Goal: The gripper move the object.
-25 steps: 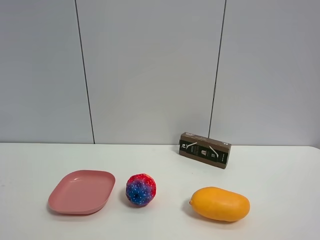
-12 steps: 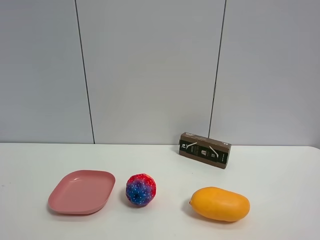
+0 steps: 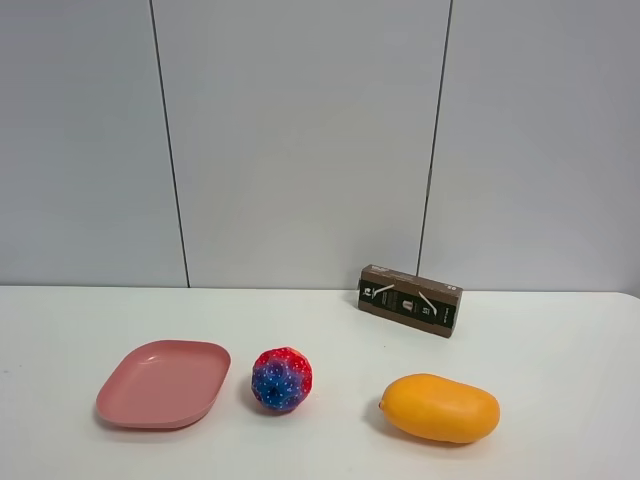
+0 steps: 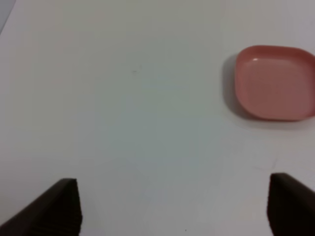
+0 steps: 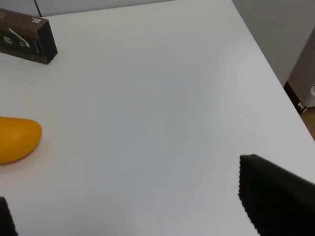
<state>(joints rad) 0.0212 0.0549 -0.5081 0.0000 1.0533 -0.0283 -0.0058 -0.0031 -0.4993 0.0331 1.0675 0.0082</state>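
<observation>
The pink plate (image 3: 163, 383) lies flat on the white table at the front left, just left of the red-blue speckled ball (image 3: 281, 379). It also shows in the left wrist view (image 4: 274, 81), off to one side and well ahead of the fingers. My left gripper (image 4: 174, 211) is open and empty above bare table; its two black fingertips (image 4: 54, 209) stand wide apart. My right gripper (image 5: 133, 216) is open and empty; one black fingertip (image 5: 275, 196) shows large, the other only at the frame corner. No arm shows in the exterior view.
An orange-yellow mango (image 3: 439, 408) lies at the front right, also in the right wrist view (image 5: 15, 140). A dark brown box (image 3: 410, 300) stands at the back, near the grey wall. The table's right edge (image 5: 268, 69) drops off near the right gripper.
</observation>
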